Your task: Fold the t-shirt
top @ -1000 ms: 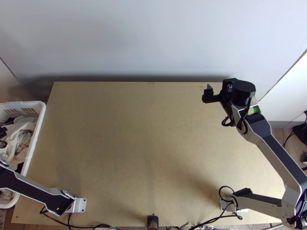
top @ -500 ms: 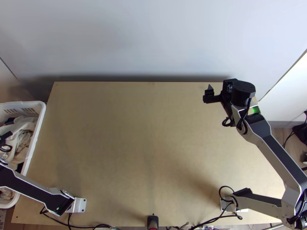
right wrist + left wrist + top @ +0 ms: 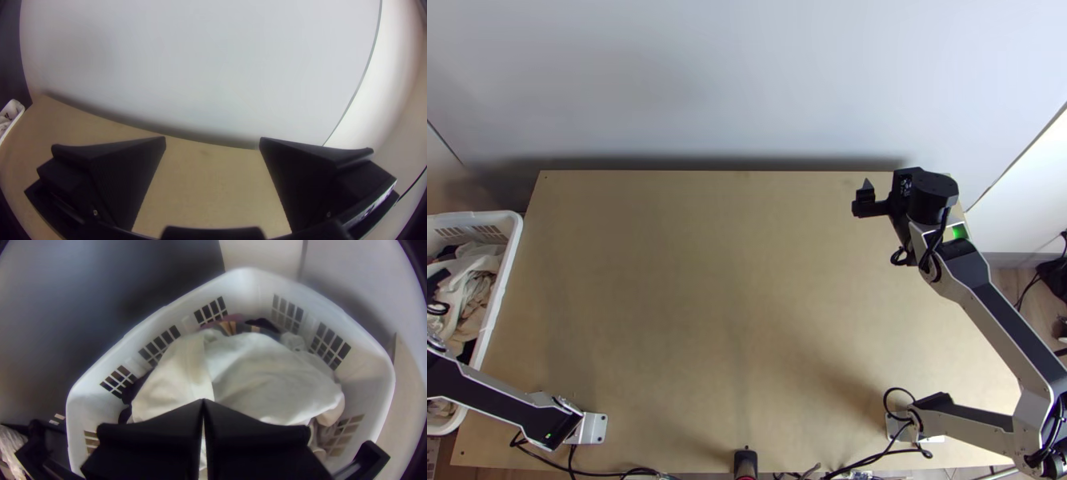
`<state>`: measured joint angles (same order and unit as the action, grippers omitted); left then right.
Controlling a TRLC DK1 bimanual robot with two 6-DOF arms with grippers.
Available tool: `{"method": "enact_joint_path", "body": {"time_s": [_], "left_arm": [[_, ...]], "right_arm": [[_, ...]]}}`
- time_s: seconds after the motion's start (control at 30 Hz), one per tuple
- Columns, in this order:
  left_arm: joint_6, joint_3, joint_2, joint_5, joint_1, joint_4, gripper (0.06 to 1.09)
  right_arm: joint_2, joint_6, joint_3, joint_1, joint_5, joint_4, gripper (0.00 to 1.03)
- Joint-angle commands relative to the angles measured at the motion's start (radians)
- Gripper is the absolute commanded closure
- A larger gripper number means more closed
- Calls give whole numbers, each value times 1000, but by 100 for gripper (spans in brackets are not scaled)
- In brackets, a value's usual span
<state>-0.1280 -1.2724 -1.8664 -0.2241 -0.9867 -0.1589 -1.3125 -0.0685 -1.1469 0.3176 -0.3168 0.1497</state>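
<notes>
At the left edge of the top view, part of my left gripper (image 3: 437,282) is over the basket of clothes. The left wrist view has the left gripper (image 3: 203,403) shut, its two fingers meeting above a bunched white cloth (image 3: 271,373); whether this is the t-shirt I cannot tell. That pale cloth (image 3: 479,260) also lies crumpled in the basket in the top view. My right gripper (image 3: 865,198) hangs over the table's far right part. Seen from its wrist, the right gripper (image 3: 213,140) is open with nothing between its fingers.
A white basket (image 3: 499,296) stands against the table's left side, with dark and pinkish cloths beneath the pale one. Bare wood spans the middle of the table (image 3: 723,304). A wall (image 3: 747,80) rises behind the far edge, and cables run along the near edge.
The left gripper has shifted a little over the basket, first right, then slightly back left. My right gripper has drifted slightly to the right.
</notes>
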Motion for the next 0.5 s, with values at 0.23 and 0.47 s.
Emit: {"method": "enact_joint_path", "body": {"time_s": [0.23,0.47], "left_arm": [[5,-10,-51,8,-4,88,54],[4,-39,-125,11,0,139,104]], "right_arm": [[1,-19,10,-2,-8,-18,5],[1,-39,12,0,-11,-16,5]]}}
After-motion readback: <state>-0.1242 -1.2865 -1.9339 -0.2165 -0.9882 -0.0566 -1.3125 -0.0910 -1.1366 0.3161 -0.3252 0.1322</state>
